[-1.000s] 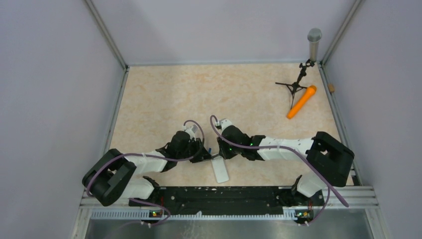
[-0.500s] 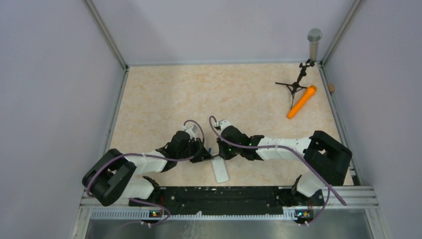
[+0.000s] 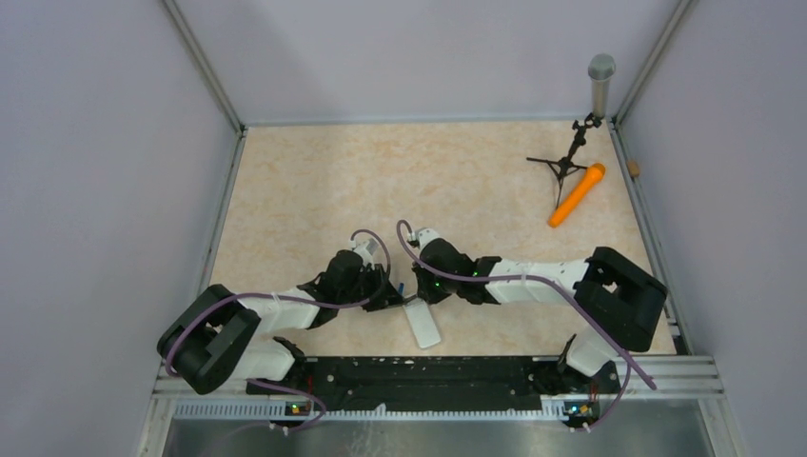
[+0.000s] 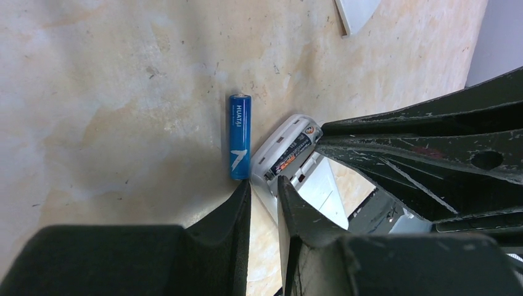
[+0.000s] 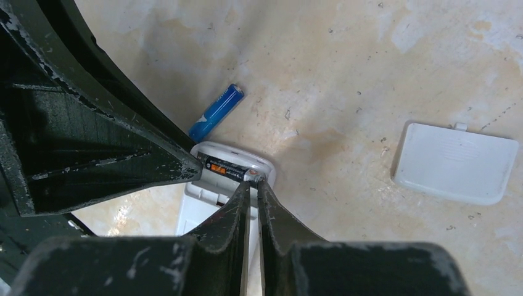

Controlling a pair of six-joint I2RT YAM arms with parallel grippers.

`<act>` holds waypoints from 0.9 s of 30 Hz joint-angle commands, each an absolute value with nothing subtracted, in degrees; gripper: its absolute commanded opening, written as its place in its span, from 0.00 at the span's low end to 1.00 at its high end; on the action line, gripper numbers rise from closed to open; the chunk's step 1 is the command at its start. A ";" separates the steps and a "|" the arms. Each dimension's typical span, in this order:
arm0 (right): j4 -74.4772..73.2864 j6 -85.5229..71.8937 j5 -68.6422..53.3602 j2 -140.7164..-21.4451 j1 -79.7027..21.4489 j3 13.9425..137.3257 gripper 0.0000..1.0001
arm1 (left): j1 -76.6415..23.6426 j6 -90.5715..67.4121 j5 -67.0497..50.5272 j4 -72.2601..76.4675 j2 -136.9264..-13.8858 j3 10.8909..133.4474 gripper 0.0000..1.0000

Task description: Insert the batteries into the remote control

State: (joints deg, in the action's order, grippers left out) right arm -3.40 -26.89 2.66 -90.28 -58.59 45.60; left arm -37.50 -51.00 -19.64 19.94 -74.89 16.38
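Right end effector (image 5: 250,184) has its fingers all but pressed together, tips on the end of the dark battery (image 5: 227,168), which sits in the open bay of the remote control (image 5: 234,150). Left end effector (image 4: 264,188) pinches the remote's long side wall, near its end. Just ahead of it, the blue battery (image 4: 240,135) lies on the counter (image 5: 370,74) beside the remote. The battery cover (image 5: 455,161) lies well off to the right end effector's right.

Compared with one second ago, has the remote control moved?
Yes. In the top view the remote control has turned slightly, its near end swinging to the right, just beyond the black base rail.
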 commanded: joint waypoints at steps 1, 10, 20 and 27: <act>-2.23 -26.11 0.19 -92.27 -58.33 48.78 0.06 | -37.28 -50.23 -20.04 22.97 -74.16 16.81 0.22; -4.84 -24.06 -1.01 -93.69 -58.51 50.25 0.00 | -37.22 -49.76 -19.97 22.35 -74.26 17.43 0.22; -7.95 -22.31 -0.26 -96.21 -60.78 52.30 0.00 | -37.10 -49.48 -20.00 22.33 -74.60 17.72 0.22; -10.85 -21.71 4.56 -98.88 -63.17 54.89 0.00 | -37.09 -49.31 -20.13 22.35 -74.72 17.67 0.22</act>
State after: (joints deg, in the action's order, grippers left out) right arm -9.89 -21.91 4.43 -95.46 -60.53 52.82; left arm -37.12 -50.54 -19.92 19.25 -74.89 16.40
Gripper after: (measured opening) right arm 0.003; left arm 0.222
